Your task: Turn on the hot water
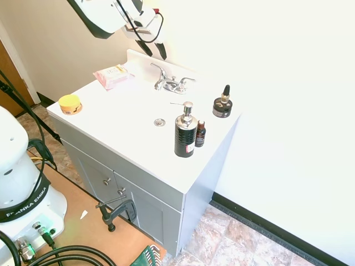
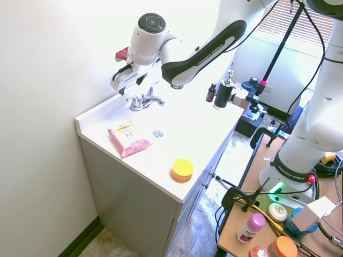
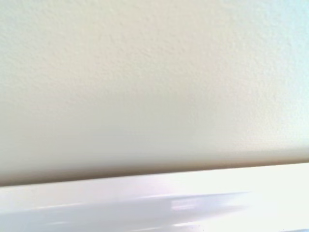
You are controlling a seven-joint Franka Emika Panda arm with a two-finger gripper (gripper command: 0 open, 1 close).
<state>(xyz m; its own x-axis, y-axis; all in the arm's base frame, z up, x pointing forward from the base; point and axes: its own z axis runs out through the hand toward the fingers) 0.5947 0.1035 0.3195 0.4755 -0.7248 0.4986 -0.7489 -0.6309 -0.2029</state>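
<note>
No hot water is running. The small chrome faucet point(image 1: 172, 83) point(image 2: 143, 101) stands at the back of the white vanity top point(image 1: 127, 119), and its left-hand lever point(image 1: 158, 68) point(image 2: 132, 99) points up. My gripper point(image 1: 153, 50) point(image 2: 128, 84) hangs open just above and behind that lever, close to the wall, holding nothing. Its black fingers point(image 1: 161, 51) point down toward the faucet without touching it. The wrist view shows only the cream wall and the top edge of the white backsplash point(image 3: 154, 176).
A pink wipes pack point(image 1: 112, 76) point(image 2: 128, 140) and a yellow tub point(image 1: 70, 103) point(image 2: 182, 169) lie left of the basin. The black soap bottle point(image 1: 184, 133) point(image 2: 223, 92), a small brown bottle point(image 1: 200, 134) and a dropper jar point(image 1: 222, 104) stand on the right. The drain point(image 1: 160, 122) lies in front of the faucet.
</note>
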